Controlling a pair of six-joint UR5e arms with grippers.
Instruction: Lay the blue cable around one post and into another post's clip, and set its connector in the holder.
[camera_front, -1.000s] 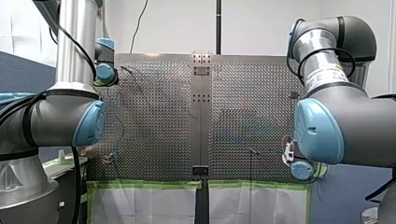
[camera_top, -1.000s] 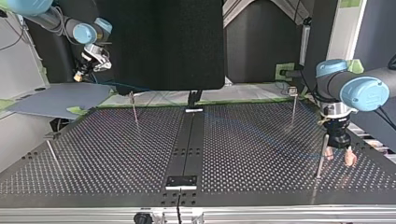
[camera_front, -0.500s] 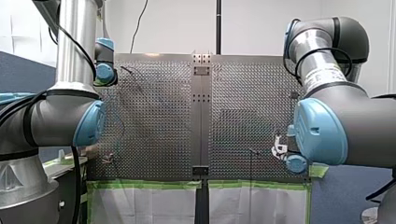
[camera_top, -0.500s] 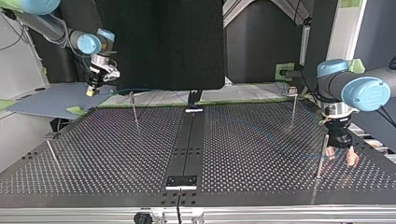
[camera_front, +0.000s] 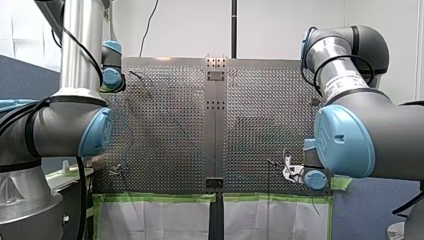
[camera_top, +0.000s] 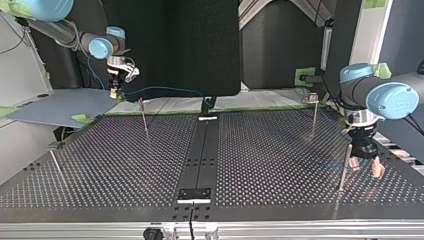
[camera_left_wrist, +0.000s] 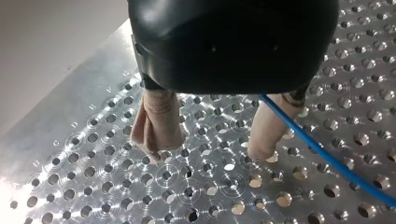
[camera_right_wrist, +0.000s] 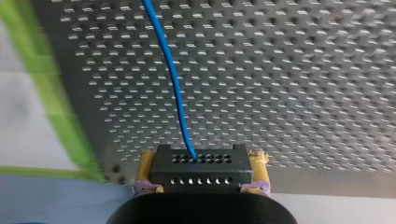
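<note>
Left wrist view: a line of small single letters is engraved on the perforated table (camera_left_wrist: 70, 100), on the plain strip along its edge, one letter beside each row of holes. Of these engraved letters (camera_left_wrist: 56, 143), B, C, D, E and F can be made out in order. Front view: a white label (camera_front: 345, 82) wraps the silver tube of my right arm (camera_front: 370, 135), dark print on it, too small to read.
</note>
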